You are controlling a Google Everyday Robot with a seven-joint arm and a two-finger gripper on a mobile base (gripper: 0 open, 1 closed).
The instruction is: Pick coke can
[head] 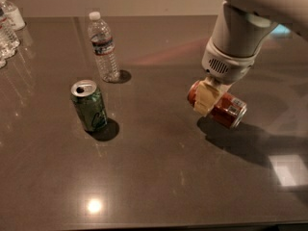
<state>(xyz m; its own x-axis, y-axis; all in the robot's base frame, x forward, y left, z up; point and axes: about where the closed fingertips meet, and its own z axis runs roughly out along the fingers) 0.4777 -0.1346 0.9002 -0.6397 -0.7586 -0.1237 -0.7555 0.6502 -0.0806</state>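
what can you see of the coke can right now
The coke can is red aluminium with silver ends and a small white label patch near one end. It is held sideways, tilted, seemingly just off the dark table, its shadow below. The gripper is clamped near its left end; nothing else touches it.

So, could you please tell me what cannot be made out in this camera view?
Camera view:
- Gripper, shut on the coke can: far finger hidden behind the can.
- Arm: cut off by the top and right edges.
- Bottles at the left: cut by the edge.
- Water bottle label: too small to read.
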